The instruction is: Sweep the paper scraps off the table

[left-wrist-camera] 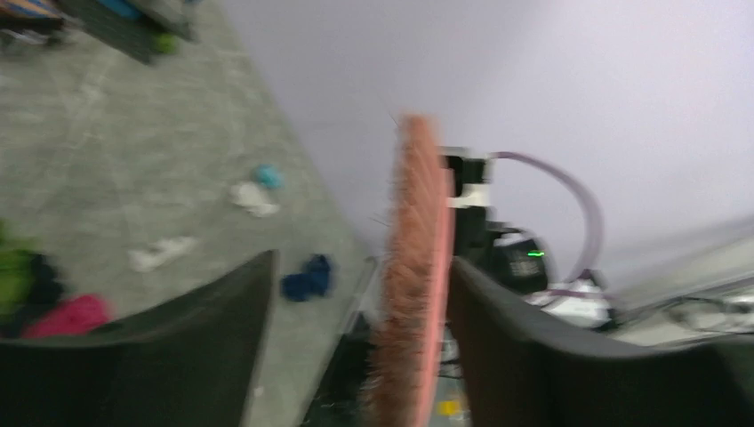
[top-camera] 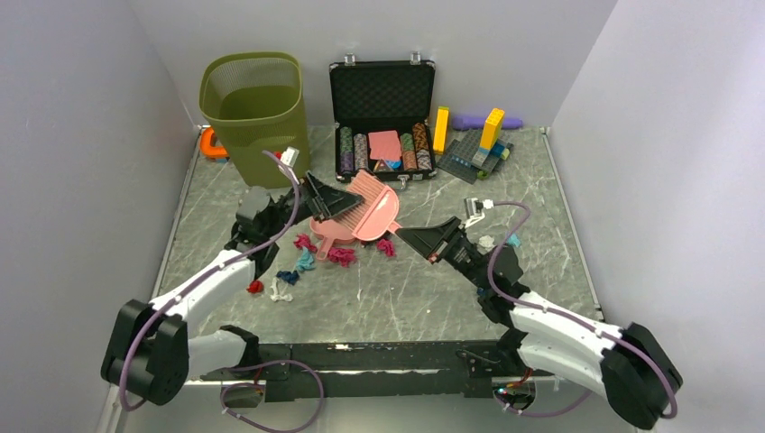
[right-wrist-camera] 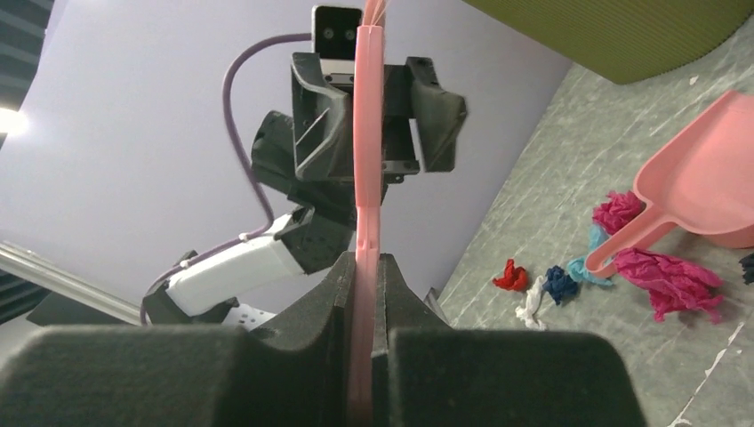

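Note:
My right gripper point(top-camera: 408, 236) point(right-wrist-camera: 367, 267) is shut on the thin handle of a pink brush point(top-camera: 356, 200) point(right-wrist-camera: 366, 160) and holds it above the table point(top-camera: 379, 298). My left gripper point(top-camera: 334, 200) point(left-wrist-camera: 363, 262) is open, with its fingers on either side of the bristle head point(left-wrist-camera: 411, 267); this view is blurred. A pink dustpan point(top-camera: 381, 216) point(right-wrist-camera: 702, 191) lies under the brush. Paper scraps lie around the pan's handle: magenta point(top-camera: 341, 255) point(right-wrist-camera: 667, 276), teal point(top-camera: 307, 262), dark blue point(top-camera: 288, 277) point(right-wrist-camera: 560, 283), red point(top-camera: 255, 287) point(right-wrist-camera: 510, 276), white point(top-camera: 281, 290). A white scrap point(top-camera: 485, 242) and a teal scrap point(top-camera: 514, 241) lie by the right arm.
An olive waste bin point(top-camera: 255, 108) stands at the back left, with an orange object point(top-camera: 210, 142) beside it. An open black case of poker chips point(top-camera: 382, 117) and toy bricks point(top-camera: 478, 144) stand at the back. Walls close in both sides.

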Tool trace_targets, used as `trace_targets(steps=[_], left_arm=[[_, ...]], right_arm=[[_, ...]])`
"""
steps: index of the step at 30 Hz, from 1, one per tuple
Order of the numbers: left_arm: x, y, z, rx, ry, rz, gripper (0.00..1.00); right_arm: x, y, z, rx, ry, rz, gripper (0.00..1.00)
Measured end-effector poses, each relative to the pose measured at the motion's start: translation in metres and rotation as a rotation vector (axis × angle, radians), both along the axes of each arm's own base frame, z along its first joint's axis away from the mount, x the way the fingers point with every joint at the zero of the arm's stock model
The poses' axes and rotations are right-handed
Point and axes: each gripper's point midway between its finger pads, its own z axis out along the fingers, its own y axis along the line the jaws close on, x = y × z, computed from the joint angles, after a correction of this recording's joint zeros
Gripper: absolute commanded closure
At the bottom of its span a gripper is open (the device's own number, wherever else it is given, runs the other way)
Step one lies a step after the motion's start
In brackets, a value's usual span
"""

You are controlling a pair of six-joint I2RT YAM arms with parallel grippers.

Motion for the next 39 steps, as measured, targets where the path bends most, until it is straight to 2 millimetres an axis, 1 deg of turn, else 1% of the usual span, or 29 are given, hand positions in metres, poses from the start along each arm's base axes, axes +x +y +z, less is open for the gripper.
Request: trace_targets(steps=[1,2,5,6,8,10,11,12,13,15,16,18,19,22,24,26,28,32,35,39], left_arm=[[0.003,0.0,-0.002,0.034,0.008,0.013,0.06],[0.007,0.003,-0.004,0.081,0.019,0.041,0.01],[0.016,0.016,-0.003,0.206,0.001,0.142,0.01],[0.019,0.024,0.0,0.264,-0.011,0.199,0.01],[0.024,0.042,0.004,0.357,-0.039,0.3,0.01],[0.026,0.063,0.002,0.461,-0.061,0.4,0.0],[0.026,0.075,-0.005,0.525,-0.06,0.445,0.0],[0.027,0.083,-0.015,0.579,-0.049,0.471,0.02],[0.027,0.09,-0.025,0.631,-0.031,0.489,0.03],[0.028,0.098,-0.051,0.733,0.015,0.496,0.06],[0.028,0.099,-0.063,0.774,0.034,0.491,0.07],[0.027,0.098,-0.095,0.88,0.086,0.469,0.1],[0.025,0.096,-0.116,0.95,0.115,0.446,0.12],[0.02,0.089,-0.157,1.091,0.166,0.384,0.18],[0.017,0.088,-0.183,1.178,0.196,0.341,0.21],[0.016,0.09,-0.201,1.237,0.219,0.319,0.23],[0.017,0.093,-0.214,1.28,0.238,0.305,0.23],[0.019,0.095,-0.227,1.33,0.254,0.29,0.24],[0.023,0.094,-0.229,1.342,0.256,0.287,0.24],[0.034,0.088,-0.225,1.343,0.246,0.288,0.23]], right_arm=[[-0.002,-0.002,0.001,-0.005,-0.001,-0.004,1.0],[-0.004,-0.006,0.004,-0.009,-0.002,-0.014,1.0],[-0.007,-0.017,0.006,-0.034,0.004,-0.061,1.0],[-0.006,-0.025,0.003,-0.061,0.024,-0.101,1.0],[-0.003,-0.034,0.0,-0.091,0.051,-0.15,1.0],[0.002,-0.052,-0.006,-0.149,0.113,-0.249,1.0],[0.004,-0.062,-0.007,-0.174,0.137,-0.296,1.0],[0.005,-0.074,-0.008,-0.203,0.155,-0.35,1.0],[0.005,-0.081,-0.009,-0.227,0.163,-0.382,1.0],[0.005,-0.097,-0.01,-0.279,0.172,-0.446,1.0],[0.004,-0.105,-0.011,-0.312,0.178,-0.475,1.0],[0.004,-0.118,-0.014,-0.384,0.193,-0.528,1.0],[0.004,-0.124,-0.015,-0.423,0.201,-0.548,1.0],[0.005,-0.133,-0.024,-0.541,0.223,-0.579,1.0],[0.006,-0.135,-0.031,-0.606,0.236,-0.579,1.0],[0.006,-0.135,-0.041,-0.666,0.251,-0.572,1.0],[0.005,-0.136,-0.052,-0.718,0.267,-0.563,1.0],[0.004,-0.138,-0.062,-0.769,0.281,-0.555,1.0],[0.002,-0.14,-0.062,-0.773,0.279,-0.554,1.0],[0.0,-0.141,-0.058,-0.756,0.268,-0.558,1.0]])
